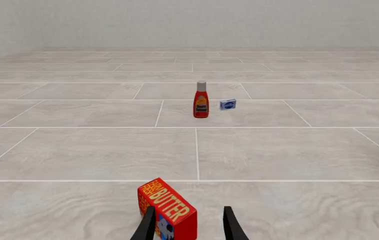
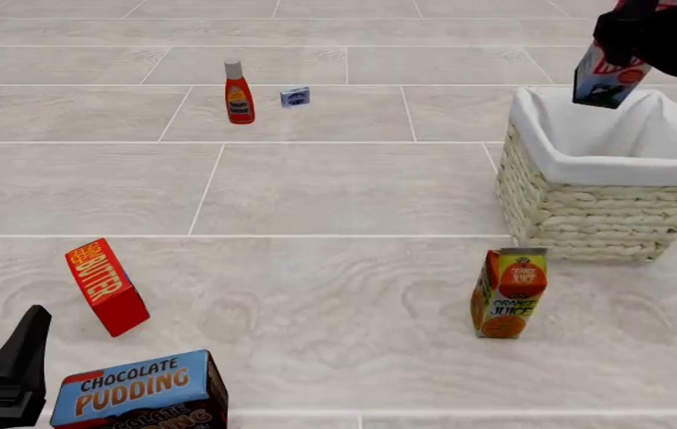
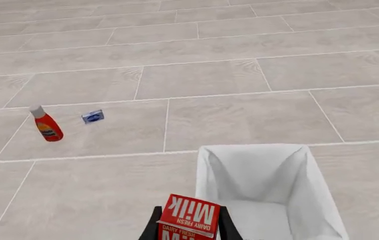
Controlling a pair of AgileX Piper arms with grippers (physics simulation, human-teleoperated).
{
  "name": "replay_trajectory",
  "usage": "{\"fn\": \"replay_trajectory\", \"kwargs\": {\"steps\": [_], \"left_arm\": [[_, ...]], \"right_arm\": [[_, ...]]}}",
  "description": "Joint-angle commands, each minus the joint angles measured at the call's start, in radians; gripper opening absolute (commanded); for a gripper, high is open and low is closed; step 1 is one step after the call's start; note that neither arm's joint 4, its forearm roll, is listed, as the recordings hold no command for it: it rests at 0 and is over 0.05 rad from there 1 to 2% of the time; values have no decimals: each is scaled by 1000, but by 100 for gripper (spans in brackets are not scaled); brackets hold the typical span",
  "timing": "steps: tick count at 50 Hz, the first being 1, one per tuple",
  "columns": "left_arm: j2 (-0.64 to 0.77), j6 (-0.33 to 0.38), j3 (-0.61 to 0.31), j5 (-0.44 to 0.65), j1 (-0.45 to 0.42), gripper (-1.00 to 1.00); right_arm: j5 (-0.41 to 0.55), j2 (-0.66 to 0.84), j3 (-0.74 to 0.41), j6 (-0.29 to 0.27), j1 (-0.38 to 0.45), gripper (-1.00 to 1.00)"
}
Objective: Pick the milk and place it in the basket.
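My right gripper [image 2: 624,45] is shut on the milk [image 2: 608,79], a slim carton with a red top and blue and white lower part, and holds it in the air above the far rim of the basket [image 2: 577,206]. In the right wrist view the milk [image 3: 189,216] sits between the fingers, with the white-lined basket [image 3: 209,170] open below it. My left gripper [image 2: 11,375] is open and empty at the near left, close to the floor. In the left wrist view its fingers [image 1: 148,224] stand just in front of the red butter box [image 1: 168,210].
An orange juice carton [image 2: 509,293] stands in front of the basket. The red butter box [image 2: 106,286] and a chocolate pudding box [image 2: 136,391] sit near left. A red sauce bottle [image 2: 238,93] and a small blue packet [image 2: 296,96] stand far back.
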Motion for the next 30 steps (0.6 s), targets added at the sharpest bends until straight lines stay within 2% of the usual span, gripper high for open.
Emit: {"fn": "replay_trajectory", "kwargs": {"steps": [1,30], "left_arm": [[0,0,0,0,0,100],[0,0,0,0,0,100]], "right_arm": [[-16,6,-10,17,-53,-100],[-96,200,2,44,-130,-100]]}}
